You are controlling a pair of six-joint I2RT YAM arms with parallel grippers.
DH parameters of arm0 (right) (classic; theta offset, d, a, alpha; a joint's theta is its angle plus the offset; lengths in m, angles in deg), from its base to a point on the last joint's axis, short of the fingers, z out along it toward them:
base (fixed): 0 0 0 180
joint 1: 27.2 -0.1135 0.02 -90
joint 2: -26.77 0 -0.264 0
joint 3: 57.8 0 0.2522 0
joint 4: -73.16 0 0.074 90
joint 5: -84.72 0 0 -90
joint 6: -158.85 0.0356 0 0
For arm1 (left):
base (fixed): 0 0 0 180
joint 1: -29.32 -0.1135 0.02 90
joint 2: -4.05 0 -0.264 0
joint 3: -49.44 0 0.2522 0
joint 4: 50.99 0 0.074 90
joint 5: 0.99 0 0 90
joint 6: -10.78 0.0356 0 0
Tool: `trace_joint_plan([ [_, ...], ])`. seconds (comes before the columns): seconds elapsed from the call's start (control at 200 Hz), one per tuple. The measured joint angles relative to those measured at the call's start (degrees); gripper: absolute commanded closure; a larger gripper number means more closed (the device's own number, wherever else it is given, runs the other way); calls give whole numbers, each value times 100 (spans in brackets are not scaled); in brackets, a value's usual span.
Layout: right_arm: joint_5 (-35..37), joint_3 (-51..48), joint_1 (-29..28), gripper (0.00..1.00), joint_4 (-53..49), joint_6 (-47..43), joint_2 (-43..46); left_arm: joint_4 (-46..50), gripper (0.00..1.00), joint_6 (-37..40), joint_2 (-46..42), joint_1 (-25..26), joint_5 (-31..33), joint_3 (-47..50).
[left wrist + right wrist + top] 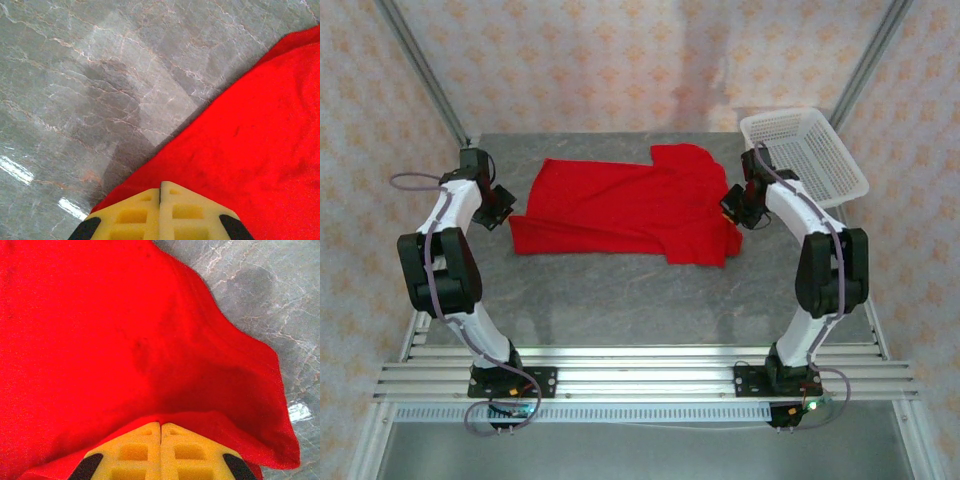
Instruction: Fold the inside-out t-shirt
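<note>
9 o'clock: left gripper (160,186), pads pressed together, over the hem edge of the inside-out t-shirt (630,205), which lies spread mid-table (620,300). 3 o'clock: right gripper (160,425), pads together, fabric bunched at its tips; pinch unclear. 2 o'clock: white basket (805,155).

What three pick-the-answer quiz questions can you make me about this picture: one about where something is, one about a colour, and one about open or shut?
1. Where is the white basket?
A. At the far right corner of the table.
B. In the middle.
C. At the near left corner.

2. What colour is the t-shirt?
A. Blue.
B. Red.
C. Green.

3. How are the left gripper's yellow fingers?
A. Wide open.
B. Bent sideways.
C. Shut together.

Answers:
1 A, the top view shows it at the back right.
2 B, it is bright red all over.
3 C, the left wrist view shows them pressed together.
</note>
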Motion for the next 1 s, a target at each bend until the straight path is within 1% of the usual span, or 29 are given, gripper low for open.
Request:
trace_joint_plan([
  [0.235,-39,490,232,100,-94,-142,-649,-15,100,-46,424,0,-9,-129],
  [0.385,-68,863,302,100,-179,-348,-1126,-92,100,-31,778,0,-225,-326],
  [0.53,-101,949,299,100,-205,-420,-1370,-199,100,101,1102,26,-562,-592],
  [0.671,-101,1019,299,100,-223,-452,-1580,-299,100,212,1325,151,-741,-789],
  [0.796,-83,1117,299,100,-293,-503,-1700,-275,100,247,1421,297,-737,-970],
  [0.941,-11,1318,299,100,-393,-503,-1725,-260,100,238,1547,332,-599,-1217],
  [0.996,13,1357,302,94,-393,-505,-1729,-232,100,238,1567,332,-529,-1220],
])
